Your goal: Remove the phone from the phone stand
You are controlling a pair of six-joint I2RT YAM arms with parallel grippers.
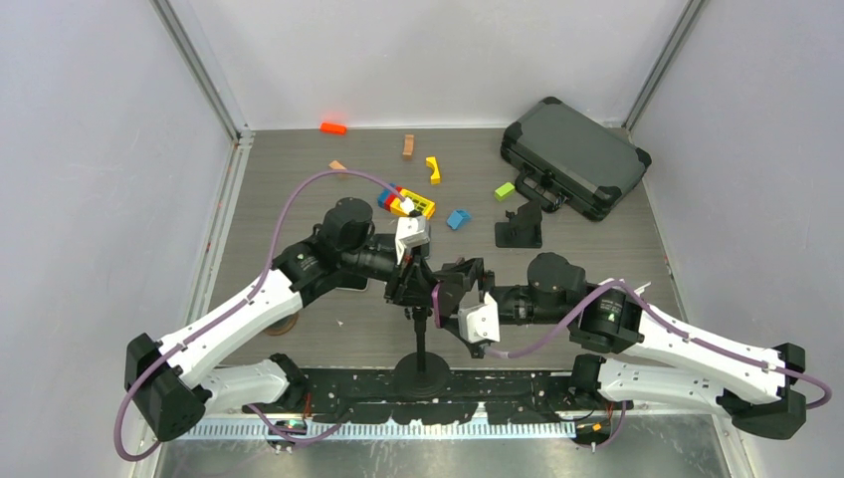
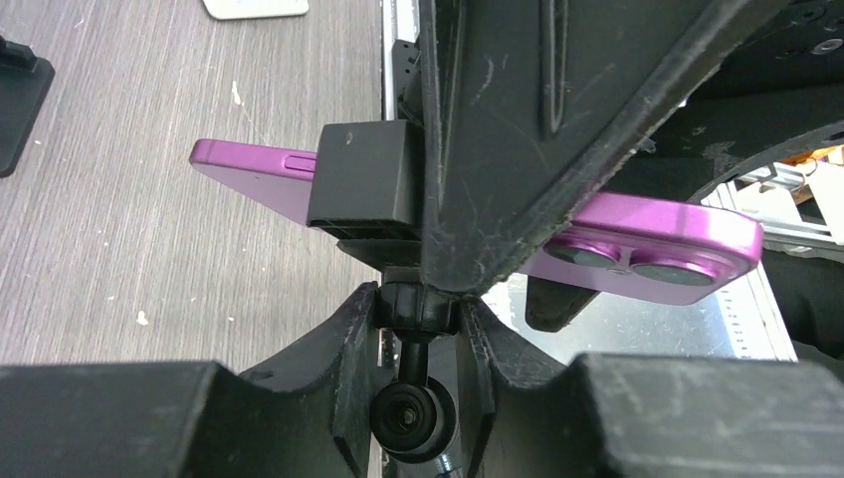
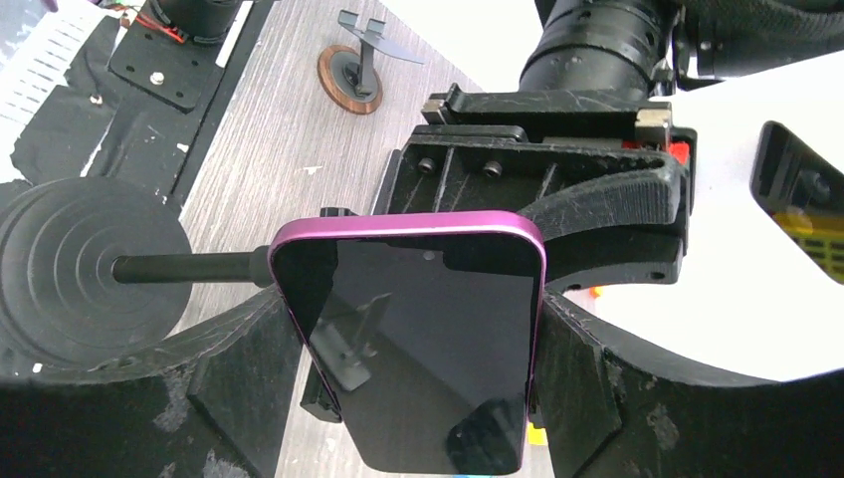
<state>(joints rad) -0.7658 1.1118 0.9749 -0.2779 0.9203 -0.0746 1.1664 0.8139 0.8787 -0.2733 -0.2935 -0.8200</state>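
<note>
Extraction step: L gripper (image 2: 415, 311) jaws clamped on phone stand (image 2: 363, 184) neck; R gripper (image 3: 418, 383) jaws pinching phone (image 3: 408, 319) betw. them; next I pull it straight out, steady.

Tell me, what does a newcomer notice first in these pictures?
A purple phone sits clamped in a black phone stand at the near edge of the table. The right tool holds the phone's sides, while the left tool grips the stand's neck beneath the clamp.

Arms bent inward, left pincer (image 2: 416, 324) and right pincer (image 3: 418, 339) both clamped.
</note>
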